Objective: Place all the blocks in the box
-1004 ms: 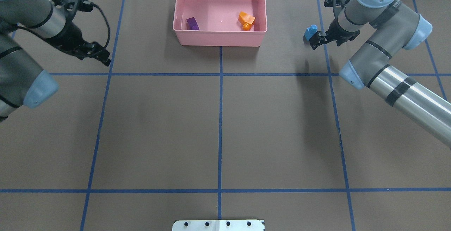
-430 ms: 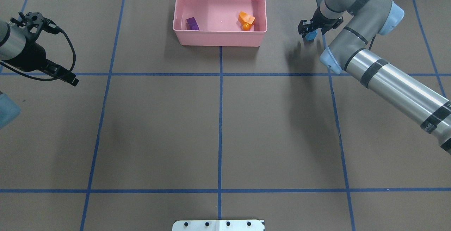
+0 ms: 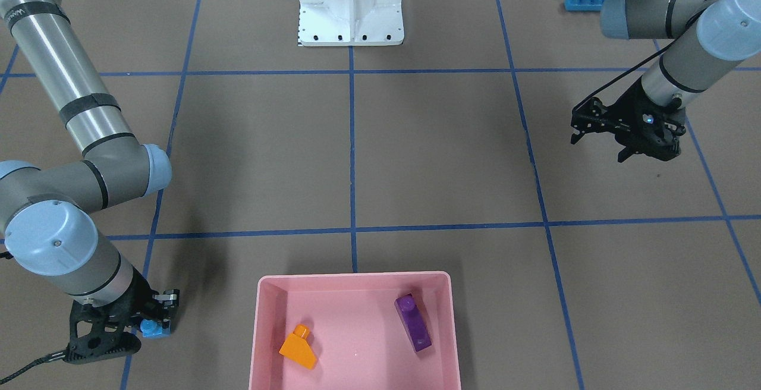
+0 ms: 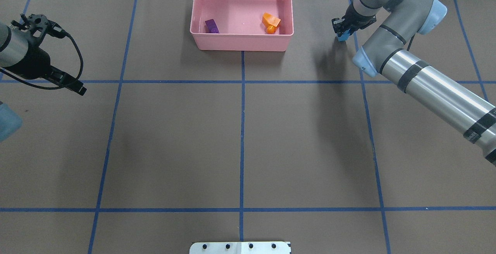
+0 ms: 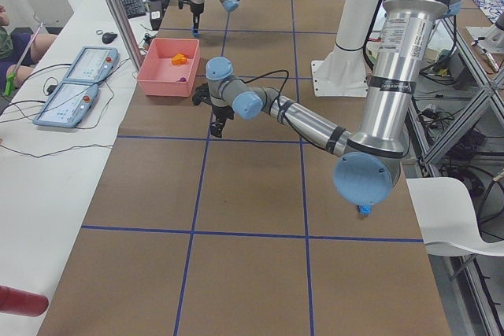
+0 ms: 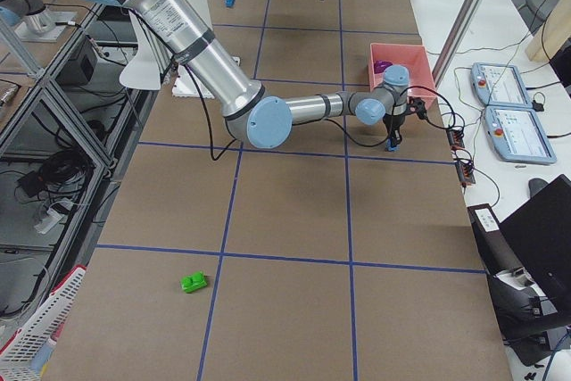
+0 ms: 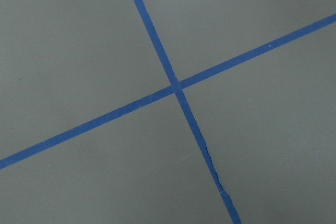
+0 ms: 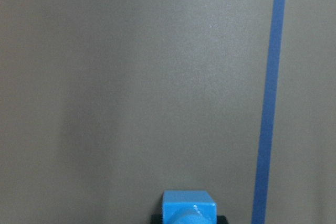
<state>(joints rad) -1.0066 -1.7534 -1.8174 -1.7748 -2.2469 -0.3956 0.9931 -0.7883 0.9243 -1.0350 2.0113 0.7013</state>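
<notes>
Plainly, the step in hand was carrying the third brick. The right gripper [image 4: 341, 34] was closed on the small blue brick [image 4: 342, 37], pinching it from both sides. Seen from overhead, it hung at about 3 o'clock from the box [image 4: 240, 45] and apart from the pink wall. Whether the brick had cleared the table [image 4: 240, 141] could not be told.

Two bricks lay inside the box. The orange brick [image 4: 270, 22] sat toward 3 o'clock on its floor and the purple brick [image 4: 211, 26] toward 9 o'clock.

The long blue brick [image 3: 585, 1] lay out on the table, at about 1 o'clock in the front-facing view. The green brick [image 6: 194, 282] lay at about 7 o'clock in the right-side view, far from the box.

The left gripper [image 4: 79, 88] hung over bare table at 9 o'clock in the overhead view with nothing in it. Its own camera showed only crossing tape lines [image 7: 178, 85], but its fingers were wide apart.

By my judgement, the next move called for lifting the blue brick above the rim. It would then travel toward 9 o'clock until it was over the box floor, and be let go clear of the orange brick.

As for writing, the bands on the right arm carried small print, too small to read. No brand showed on the box or the bricks.
</notes>
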